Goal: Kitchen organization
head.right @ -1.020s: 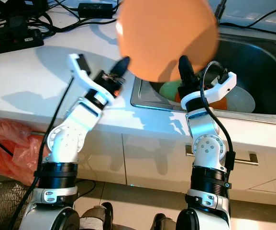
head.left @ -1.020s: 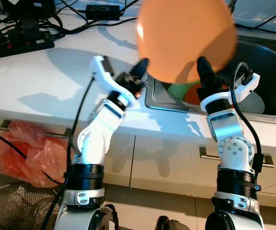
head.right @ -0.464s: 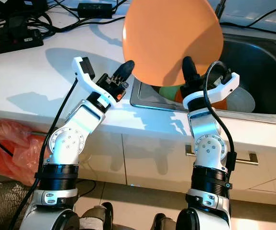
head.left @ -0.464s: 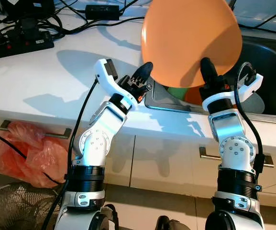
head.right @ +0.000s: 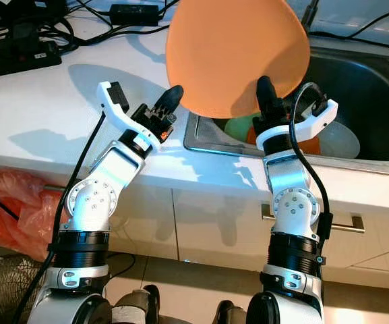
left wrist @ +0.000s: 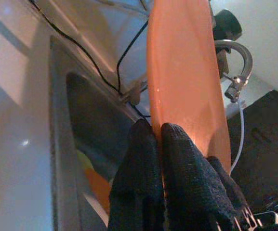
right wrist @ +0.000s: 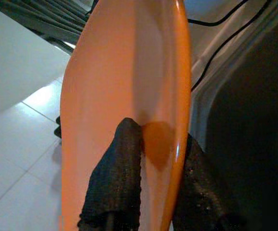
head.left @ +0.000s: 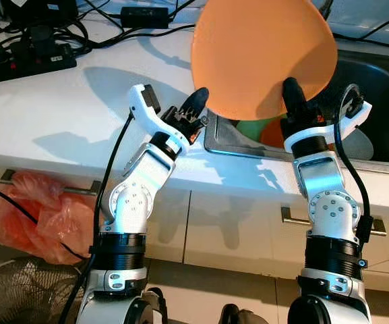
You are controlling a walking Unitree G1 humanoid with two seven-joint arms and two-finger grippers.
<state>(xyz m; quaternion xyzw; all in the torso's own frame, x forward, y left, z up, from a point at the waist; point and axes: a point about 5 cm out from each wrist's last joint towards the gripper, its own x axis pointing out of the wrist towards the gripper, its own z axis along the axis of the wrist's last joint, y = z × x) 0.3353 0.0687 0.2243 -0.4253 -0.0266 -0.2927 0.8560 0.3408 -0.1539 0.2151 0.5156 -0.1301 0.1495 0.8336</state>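
Note:
A large orange plate (head.left: 261, 54) is held upright above the left edge of the steel sink (head.left: 376, 74). My right gripper (head.left: 290, 91) is shut on its lower right rim, and in the right wrist view one finger lies on each face of the plate (right wrist: 124, 72). My left gripper (head.left: 199, 101) meets the lower left rim. The left wrist view shows its fingers (left wrist: 177, 149) pinched close together around the plate's edge (left wrist: 182, 72). The plate hides part of the sink and the counter behind it.
A green dish (head.left: 251, 127), an orange dish (head.left: 272, 135) and a pale plate (head.left: 364, 145) lie in the sink. The white counter (head.left: 59, 101) carries a power strip with cables (head.left: 25, 64) at the back left. A red plastic bag (head.left: 32, 209) hangs from a cabinet handle.
My left gripper has stayed at the plate's lower left rim and closed on it. The plate has shifted slightly left and steadied. The right gripper has kept its hold.

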